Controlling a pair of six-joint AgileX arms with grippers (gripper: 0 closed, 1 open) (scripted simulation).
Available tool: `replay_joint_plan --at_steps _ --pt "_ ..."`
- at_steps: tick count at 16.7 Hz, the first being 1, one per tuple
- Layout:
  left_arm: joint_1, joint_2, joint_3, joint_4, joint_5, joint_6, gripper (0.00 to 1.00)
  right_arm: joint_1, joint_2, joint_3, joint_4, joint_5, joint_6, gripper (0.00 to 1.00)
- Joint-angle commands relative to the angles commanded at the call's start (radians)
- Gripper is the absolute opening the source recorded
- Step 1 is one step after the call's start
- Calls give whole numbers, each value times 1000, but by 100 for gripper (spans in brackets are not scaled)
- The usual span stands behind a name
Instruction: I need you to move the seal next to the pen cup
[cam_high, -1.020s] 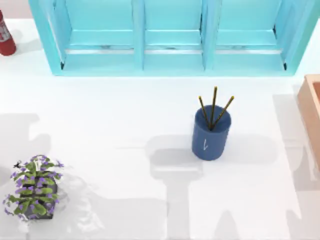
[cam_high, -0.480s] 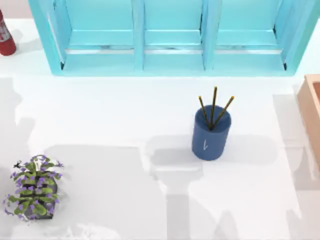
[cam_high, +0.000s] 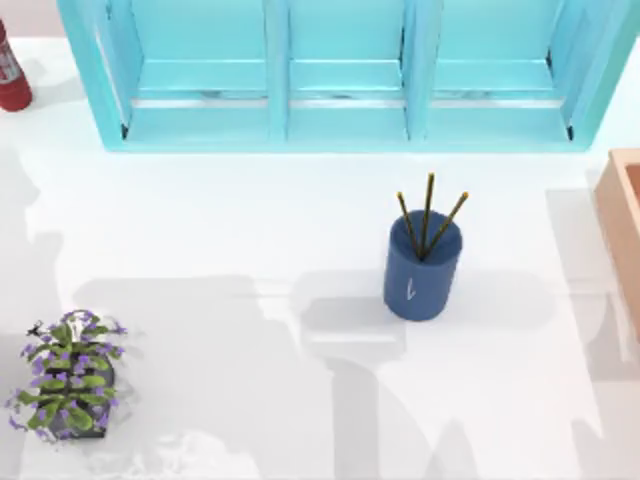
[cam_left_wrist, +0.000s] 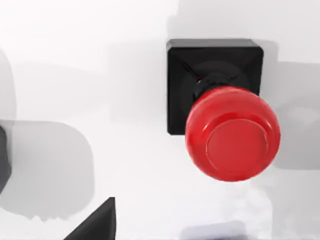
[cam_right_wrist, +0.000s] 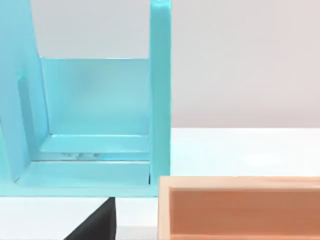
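The pen cup (cam_high: 423, 265) stood upright on the white tabletop (cam_high: 250, 230), a little toward three o'clock from the middle of the top view, its white mark facing six o'clock and three pencils (cam_high: 428, 222) fanning out of its mouth. Along the twelve o'clock edge ran a turquoise shelf unit (cam_high: 340, 75) with open compartments. A red cylinder (cam_high: 12, 70) stood at the ten o'clock corner, a potted plant with purple flowers (cam_high: 68, 375) sat near eight o'clock, and the edge of an orange wooden box (cam_high: 625, 225) showed at three o'clock.

In the left wrist view the seal (cam_left_wrist: 222, 115) stood upright on the tabletop directly beneath the camera, its glossy red knob over the black square base. A dark piece of the left pincer (cam_left_wrist: 95, 224) showed at the frame's edge; whether it was wide or narrow I could not tell.

The right wrist view looked toward the shelf unit (cam_right_wrist: 95, 125) and the orange box (cam_right_wrist: 240, 207), with a dark piece of the right pincer (cam_right_wrist: 97, 222) at the edge; its spread could not be told either.
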Motion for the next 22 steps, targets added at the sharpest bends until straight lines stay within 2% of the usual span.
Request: replay_joint_plan --at_steps 4,10,16,22 --pt "3 16 -62 73 0 -1 100 0 0 0 0 0 0 100" --pt "8 83 -261 348 0 5 100 0 0 0 0 0 0 100" --pt "9 96 -295 388 0 6 100 0 0 0 0 0 0 100" --pt "9 96 -295 388 0 6 55 0 0 0 0 0 0 100"
